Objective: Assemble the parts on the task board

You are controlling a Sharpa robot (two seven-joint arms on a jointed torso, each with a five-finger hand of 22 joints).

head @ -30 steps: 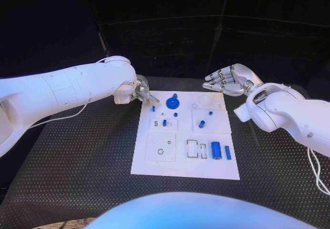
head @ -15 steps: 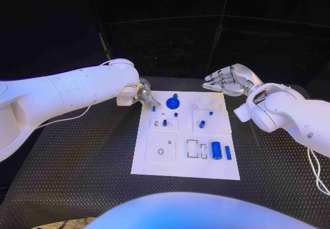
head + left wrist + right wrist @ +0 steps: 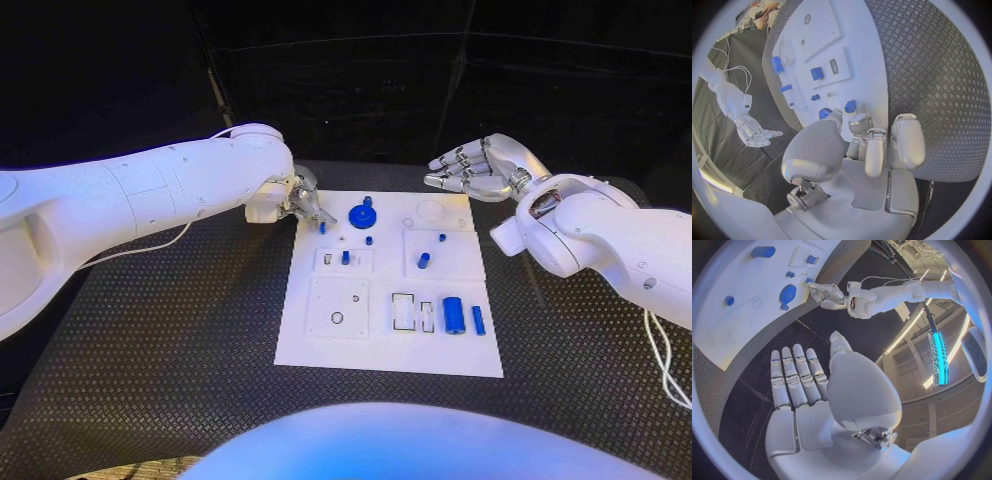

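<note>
The white task board [image 3: 332, 345] lies in the middle of the black table. My left hand [image 3: 296, 198] hovers at the board's far left corner, its fingers curled down. In the left wrist view the thumb and fingertips [image 3: 859, 123] stand slightly apart, just short of a small blue peg [image 3: 850, 105] that stands on the board [image 3: 870, 60]. That peg [image 3: 320, 227] holds nothing of the hand's. A blue gear-shaped part [image 3: 362, 213] sits beside it. My right hand [image 3: 483, 168] hangs open above the board's far right corner, its fingers [image 3: 795, 372] stretched out and empty.
On the board are a large blue cylinder [image 3: 453, 314], a slim blue bar [image 3: 477, 319], a blue peg [image 3: 424, 260] and several small blue pieces. White plates with slots and holes [image 3: 338, 306] sit on it too. Black ribbed matting surrounds the board.
My left arm has swung slightly to the right, bringing its hand a little closer to the small peg. The right hand and the parts have not moved.
</note>
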